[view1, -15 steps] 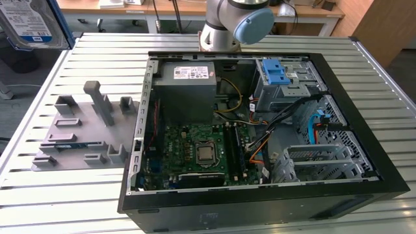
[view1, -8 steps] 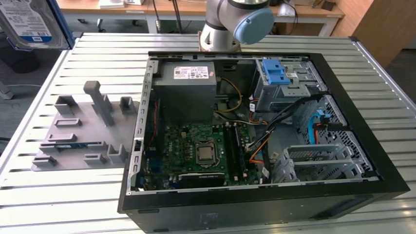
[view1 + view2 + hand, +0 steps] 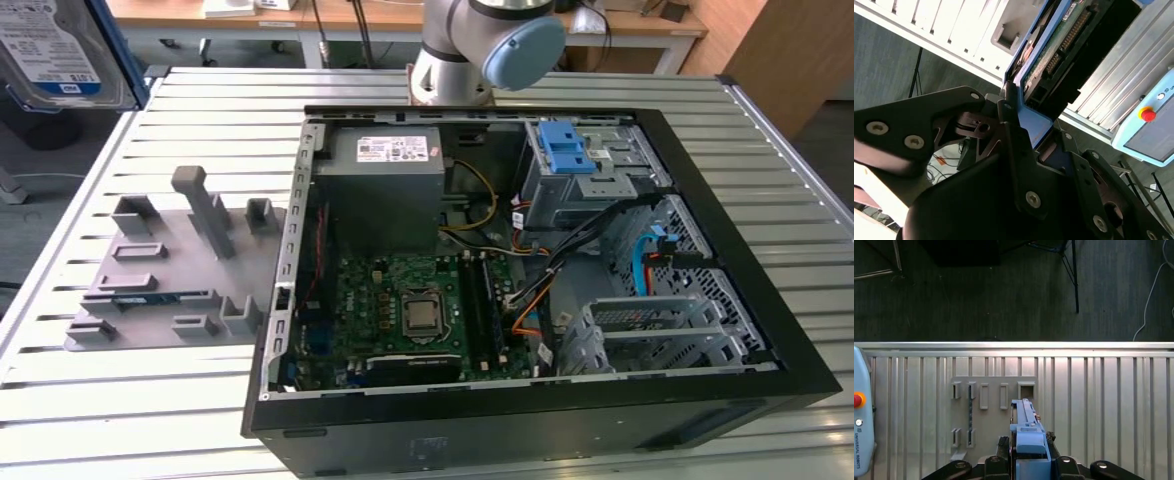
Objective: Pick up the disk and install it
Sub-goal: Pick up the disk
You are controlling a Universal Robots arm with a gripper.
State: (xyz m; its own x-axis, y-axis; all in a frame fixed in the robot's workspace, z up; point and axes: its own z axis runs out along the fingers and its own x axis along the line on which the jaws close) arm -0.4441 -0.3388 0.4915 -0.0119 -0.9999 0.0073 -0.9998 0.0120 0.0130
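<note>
One tool [image 3: 1028, 441] clamped on one disk [image 3: 1023, 415], one open case [image 3: 534, 435]

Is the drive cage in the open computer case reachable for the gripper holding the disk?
Probably yes. The gripper holds the disk, the computer case lies open and nothing covers the drive cage; cables run beside it.

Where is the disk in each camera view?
Exterior view: the disk sits at the exterior view's upper left, off the slatted table.
Second wrist view: the disk is clamped in the gripper, slatted table behind.
First wrist view: the disk is edge-on before the slatted table.
Shared landmark: the slatted table.
</note>
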